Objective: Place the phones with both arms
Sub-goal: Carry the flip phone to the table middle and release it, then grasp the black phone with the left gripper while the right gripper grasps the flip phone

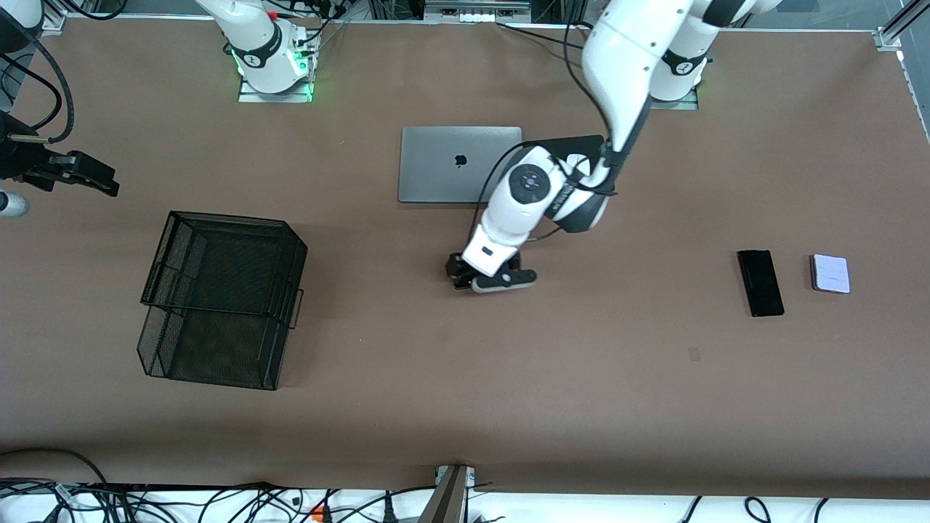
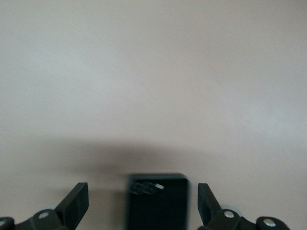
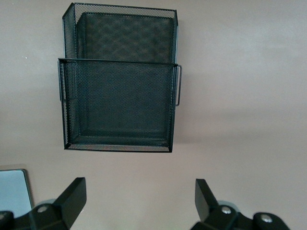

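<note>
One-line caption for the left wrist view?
Left gripper open, its fingers either side of the small black phone on the brown table.

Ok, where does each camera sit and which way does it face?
Front view: high across the table, facing the robots; left claw low at mid-table, right claw high at the picture's left edge.
Left wrist view: on that wrist, looking down at a small black phone between open fingers.
Right wrist view: on that wrist, looking down at the mesh basket; open fingers show.
Shared: front and right wrist both show mesh basket and silver laptop.
</note>
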You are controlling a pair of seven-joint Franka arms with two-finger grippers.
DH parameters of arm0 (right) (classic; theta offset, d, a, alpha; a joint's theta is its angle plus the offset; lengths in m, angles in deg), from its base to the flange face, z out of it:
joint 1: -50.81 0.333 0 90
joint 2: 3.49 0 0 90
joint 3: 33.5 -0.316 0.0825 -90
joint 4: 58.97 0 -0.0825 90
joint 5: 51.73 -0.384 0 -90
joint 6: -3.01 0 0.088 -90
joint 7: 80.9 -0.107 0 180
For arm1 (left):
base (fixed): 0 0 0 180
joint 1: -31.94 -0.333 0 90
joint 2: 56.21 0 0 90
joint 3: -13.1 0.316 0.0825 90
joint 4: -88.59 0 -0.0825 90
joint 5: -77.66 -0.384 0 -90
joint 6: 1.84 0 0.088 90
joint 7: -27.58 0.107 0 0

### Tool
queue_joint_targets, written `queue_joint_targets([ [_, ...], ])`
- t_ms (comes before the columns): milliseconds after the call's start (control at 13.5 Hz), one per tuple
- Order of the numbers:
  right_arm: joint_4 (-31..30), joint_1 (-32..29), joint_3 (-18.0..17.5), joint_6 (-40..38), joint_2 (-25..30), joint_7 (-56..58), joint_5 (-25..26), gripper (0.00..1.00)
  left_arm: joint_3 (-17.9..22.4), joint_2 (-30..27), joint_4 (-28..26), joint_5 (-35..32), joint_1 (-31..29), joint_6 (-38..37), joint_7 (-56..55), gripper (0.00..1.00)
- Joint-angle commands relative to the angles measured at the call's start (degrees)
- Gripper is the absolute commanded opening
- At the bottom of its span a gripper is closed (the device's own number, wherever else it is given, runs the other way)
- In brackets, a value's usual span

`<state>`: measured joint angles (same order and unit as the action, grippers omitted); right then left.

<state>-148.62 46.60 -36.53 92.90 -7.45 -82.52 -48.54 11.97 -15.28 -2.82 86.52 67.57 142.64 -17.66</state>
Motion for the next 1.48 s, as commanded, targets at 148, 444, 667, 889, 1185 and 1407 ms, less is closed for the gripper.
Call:
queue_joint_targets([
  [148,-1.1,2.8,-6.1,1.3,-0.9,-2.1,-0.2,1.0,-0.3,-10.6,-1.2,-18.6,-10.6,-29.2,6.1,1.0],
  [444,0.5,17.1,-6.5,6.6,-6.6,-16.6,-1.7,1.0,-0.3,-11.0,-1.4,-34.0,-17.6,-35.7,15.2,1.0],
  [667,7.5,30.2,-6.5,11.4,-16.7,-27.7,-1.3,1.0,-1.0,-9.7,-2.2,-33.5,-28.5,-35.1,28.6,1.0],
  [889,14.3,38.1,-6.5,16.4,-25.9,-32.7,-1.2,1.0,-1.2,-8.7,-3.6,-32.7,-35.4,-33.4,33.3,1.0],
  [1185,15.8,42.1,-6.2,23.5,-32.7,-33.2,-0.2,1.0,-2.0,-8.2,-8.1,-26.5,-44.2,-26.7,41.9,1.0],
  [1407,15.5,42.4,-6.2,29.1,-37.9,-33.0,5.1,1.0,-2.2,-7.5,-11.1,-24.4,-49.6,-19.3,49.5,1.0],
])
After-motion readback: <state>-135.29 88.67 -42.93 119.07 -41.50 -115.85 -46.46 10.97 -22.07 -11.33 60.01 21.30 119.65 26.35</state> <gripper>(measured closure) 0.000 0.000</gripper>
